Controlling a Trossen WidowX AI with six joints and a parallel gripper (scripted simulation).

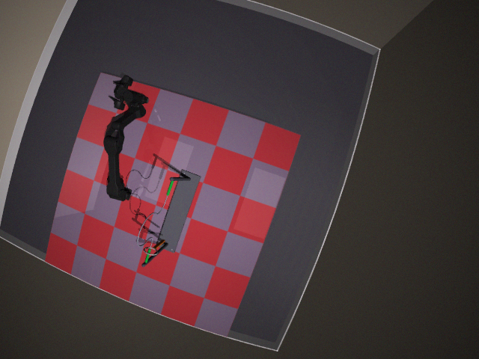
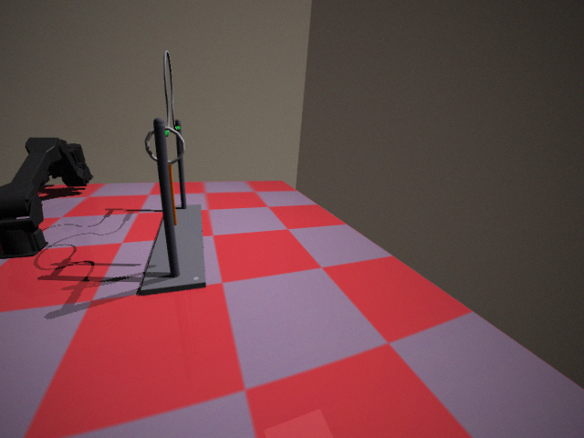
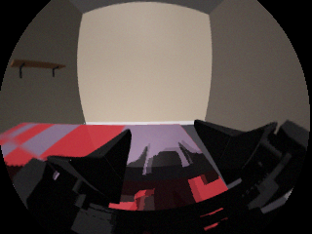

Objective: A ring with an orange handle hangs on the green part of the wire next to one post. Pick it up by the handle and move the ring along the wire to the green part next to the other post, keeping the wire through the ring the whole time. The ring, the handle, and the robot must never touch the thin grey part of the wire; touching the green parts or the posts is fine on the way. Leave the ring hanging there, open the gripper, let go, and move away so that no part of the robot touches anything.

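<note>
A grey ring (image 1: 154, 248) (image 2: 148, 143) hangs on the green wire part (image 1: 147, 256) (image 2: 167, 133) at the top of the near post (image 2: 167, 212). Its orange handle (image 1: 161, 244) (image 2: 172, 195) hangs down beside that post. The thin grey wire (image 2: 165, 75) (image 1: 144, 227) arches high to the other green part (image 1: 168, 188) (image 2: 177, 127) at the far post. My gripper (image 1: 117, 93) (image 2: 78, 172) (image 3: 163, 128) is open and empty. It is folded back far from the wire stand, facing a wall.
Both posts stand on a grey base plate (image 1: 181, 209) (image 2: 188, 240) on the red and lilac checkered floor. The arm's base (image 1: 117, 191) (image 2: 18, 235) sits left of the stand. Walls enclose the floor, and a small shelf (image 3: 36, 64) hangs on one wall.
</note>
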